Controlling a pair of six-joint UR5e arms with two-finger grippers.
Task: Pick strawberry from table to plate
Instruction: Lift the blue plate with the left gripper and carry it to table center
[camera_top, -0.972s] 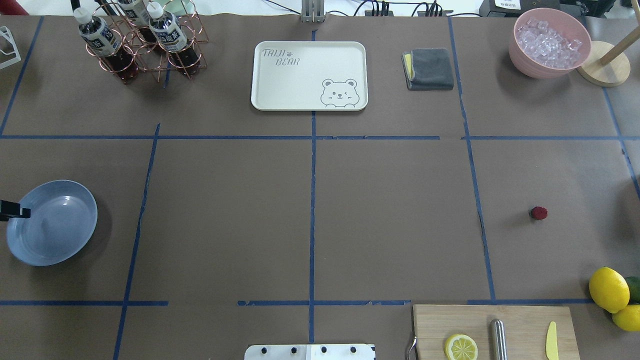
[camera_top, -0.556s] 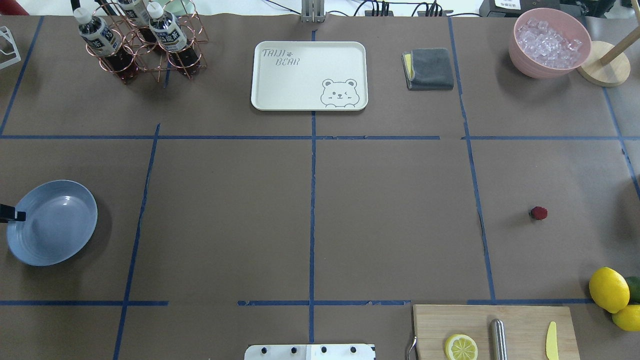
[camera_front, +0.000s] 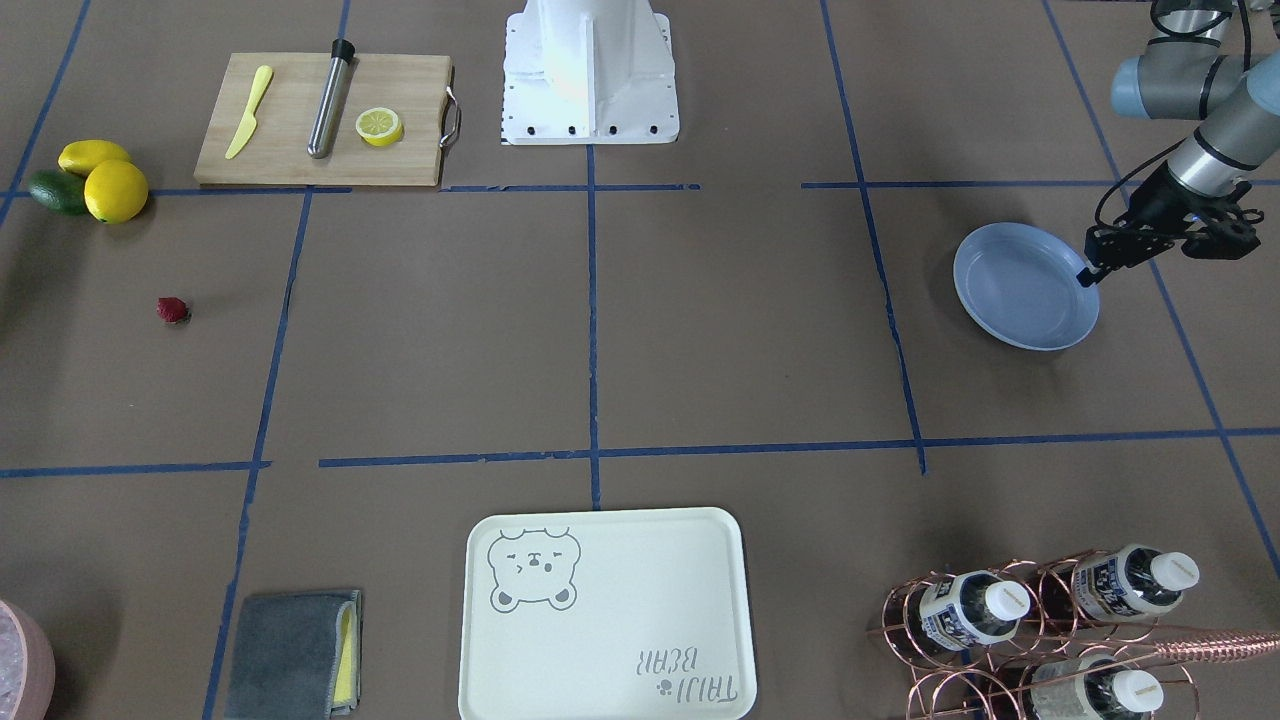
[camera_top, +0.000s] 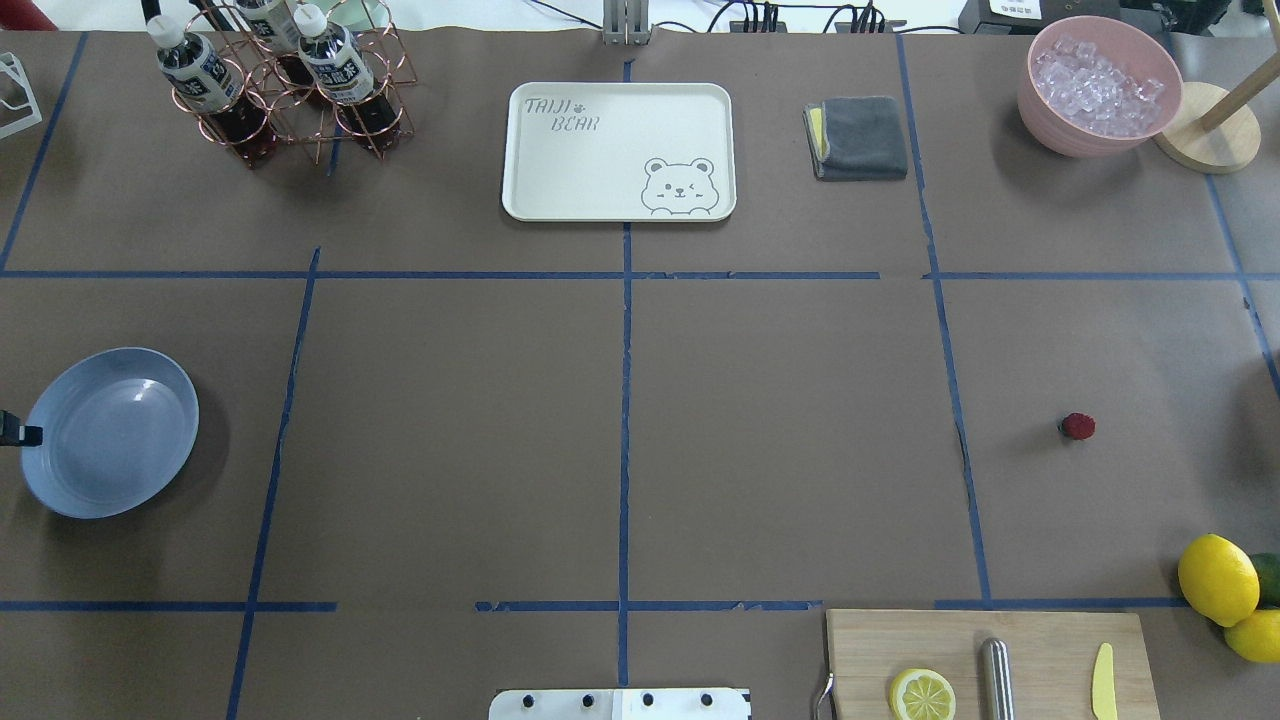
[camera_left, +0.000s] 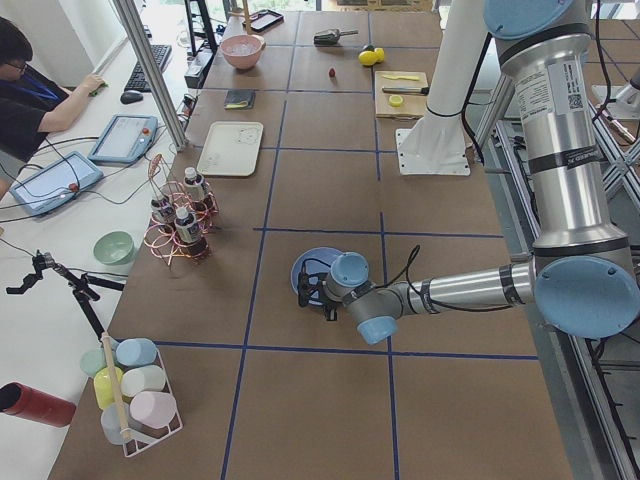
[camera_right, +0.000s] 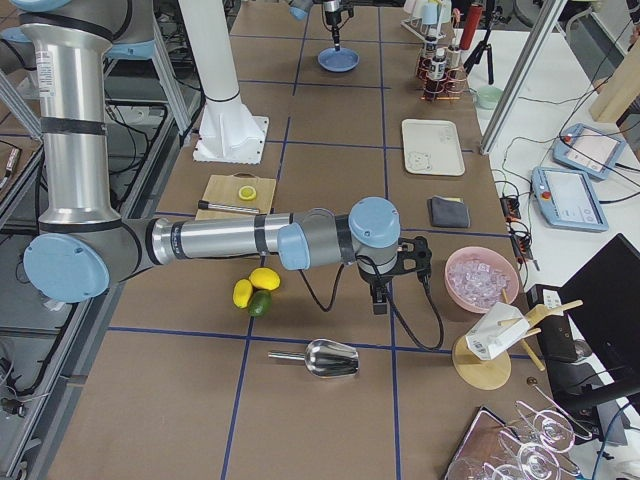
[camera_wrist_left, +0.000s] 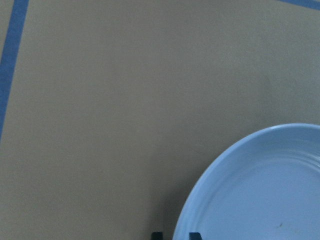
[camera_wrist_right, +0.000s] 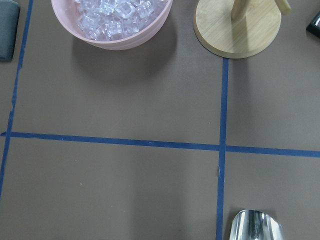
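The strawberry (camera_top: 1077, 426) (camera_front: 172, 310), a tiny dark-red berry, lies alone on the table (camera_top: 780, 450) in the right half. At the far left the light-blue plate (camera_top: 110, 432) (camera_front: 1025, 285) has its outer rim held by my left gripper (camera_top: 22, 435) (camera_front: 1086, 276). In the left wrist view the gripper's (camera_wrist_left: 175, 235) two fingertips straddle the plate's (camera_wrist_left: 260, 190) rim, shut on it. My right gripper (camera_right: 380, 295) shows only in the exterior right view, hanging over the table near the ice bowl; I cannot tell whether it is open or shut.
At the back stand a cream bear tray (camera_top: 618, 150), a copper bottle rack (camera_top: 285, 80), a grey cloth (camera_top: 858, 137) and a pink bowl of ice (camera_top: 1100, 85). A cutting board (camera_top: 985, 660) and lemons (camera_top: 1220, 580) sit front right.
The plate has shifted a little towards the table's back and centre and its outline has changed, while the left gripper's tip drew back towards the left edge. The strawberry has not moved.
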